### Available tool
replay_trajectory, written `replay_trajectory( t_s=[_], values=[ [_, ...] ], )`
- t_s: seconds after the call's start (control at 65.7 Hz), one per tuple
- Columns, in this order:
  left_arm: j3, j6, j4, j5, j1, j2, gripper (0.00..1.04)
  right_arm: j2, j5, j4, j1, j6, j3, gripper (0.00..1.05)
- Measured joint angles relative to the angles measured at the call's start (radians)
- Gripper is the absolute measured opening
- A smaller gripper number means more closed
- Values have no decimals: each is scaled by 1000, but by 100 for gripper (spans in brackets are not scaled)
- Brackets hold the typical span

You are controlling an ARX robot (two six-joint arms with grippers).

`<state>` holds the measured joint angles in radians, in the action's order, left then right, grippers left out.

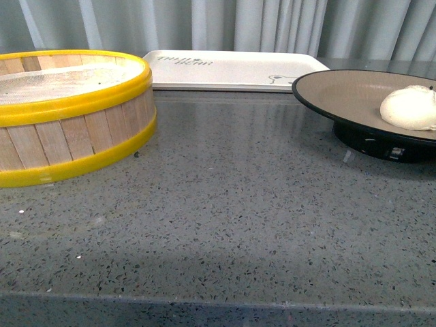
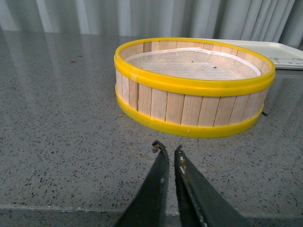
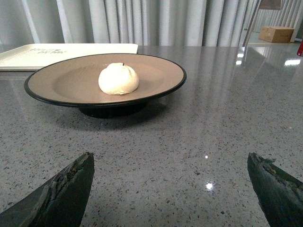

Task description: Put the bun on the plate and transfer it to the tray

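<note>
Since bun [image 3: 118, 79] sits on plate [image 3: 174, 75] near countertop's [image 1: 238, 204] right edge, we hold right gripper [image 3: 170, 160] wide open facing it for the tray [image 1: 225, 68] transfer; left gripper [image 2: 166, 149] closed, empty, by the steamer basket [image 2: 189, 109].

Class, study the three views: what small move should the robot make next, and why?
Probably ease the open right gripper forward toward the plate rim. The bun already sits on the plate, which stands on the counter, not on the tray; that gripper faces it.
</note>
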<state>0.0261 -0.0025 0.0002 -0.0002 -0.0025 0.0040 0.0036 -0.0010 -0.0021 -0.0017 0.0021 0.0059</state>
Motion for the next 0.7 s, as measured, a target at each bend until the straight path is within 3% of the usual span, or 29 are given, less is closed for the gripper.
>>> replay_trajectory(
  t_s=[0.365,0.396,0.442,0.518,0.609,0.701],
  values=[
    [0,0,0,0,0,0,72,0,2,0,0,0,0,96],
    [0,0,0,0,0,0,78,20,81,-27,24,-1,10,96],
    [0,0,0,0,0,0,87,111,296,-52,82,-3,52,96],
    [0,0,0,-1,0,0,99,282,463,50,81,-8,113,96],
    [0,-1,0,-1,0,0,98,463,409,203,8,14,187,96],
    [0,0,0,0,0,0,98,657,252,323,-98,107,283,96]
  ],
)
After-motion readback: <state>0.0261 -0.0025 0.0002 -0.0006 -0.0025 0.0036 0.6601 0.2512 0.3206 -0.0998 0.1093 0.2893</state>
